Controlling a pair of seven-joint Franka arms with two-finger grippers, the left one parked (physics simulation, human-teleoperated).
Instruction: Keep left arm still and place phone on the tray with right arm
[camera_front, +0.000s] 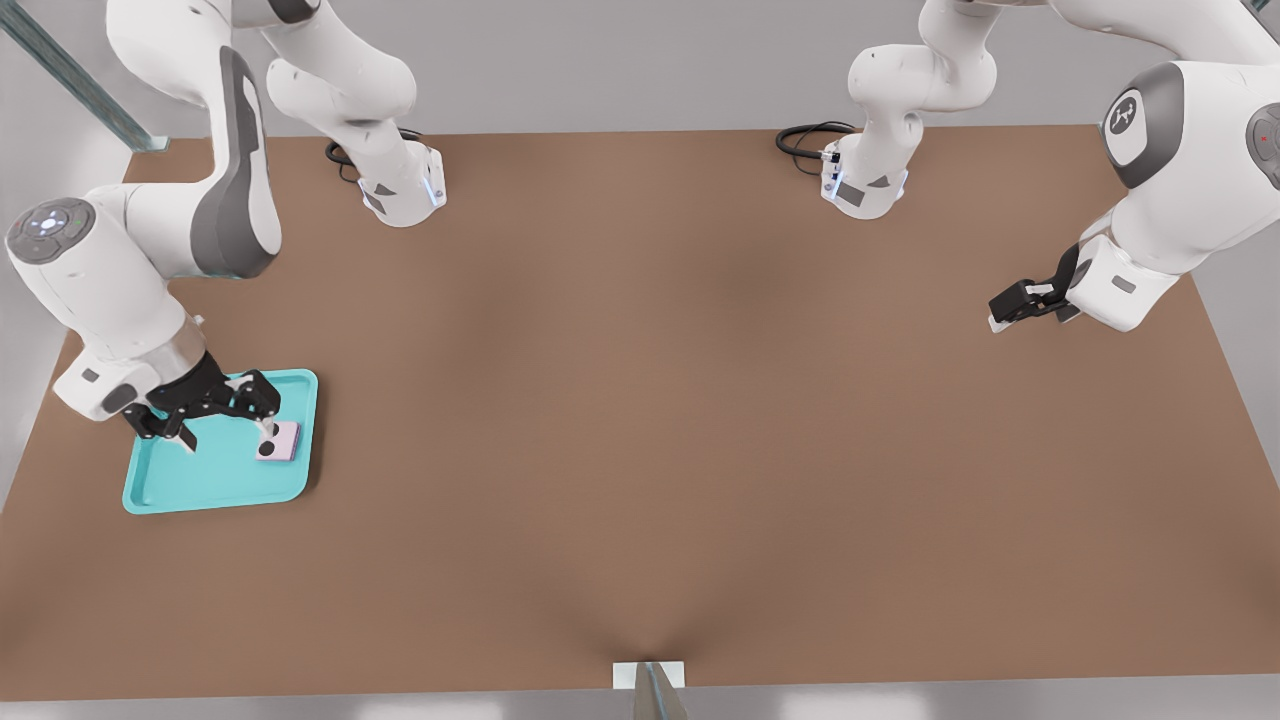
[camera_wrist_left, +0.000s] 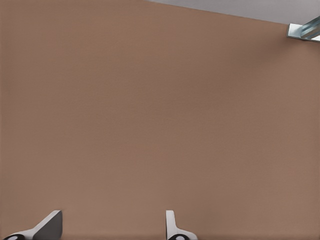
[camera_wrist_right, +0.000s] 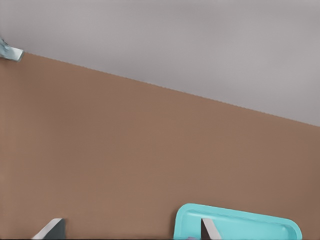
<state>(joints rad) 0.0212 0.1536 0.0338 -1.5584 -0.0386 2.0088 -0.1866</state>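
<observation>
Over at the front view's left, the right arm folds down from its base at the table's far edge, its grey-banded elbow high and its round light-dotted end cap facing up. The wrist slants down toward the tray, and the black gripper hangs over the tray's far part with its fingers spread wide, gripping nothing. One fingertip sits right at the phone, which lies flat inside the tray close to its rim on the front view's right, lenses up; I cannot tell whether they touch. From the right wrist camera the two fingertips and one side of the tray show.

The brown table stretches away to the right. Black cables coil by the arm bases. A grey wall runs behind.
</observation>
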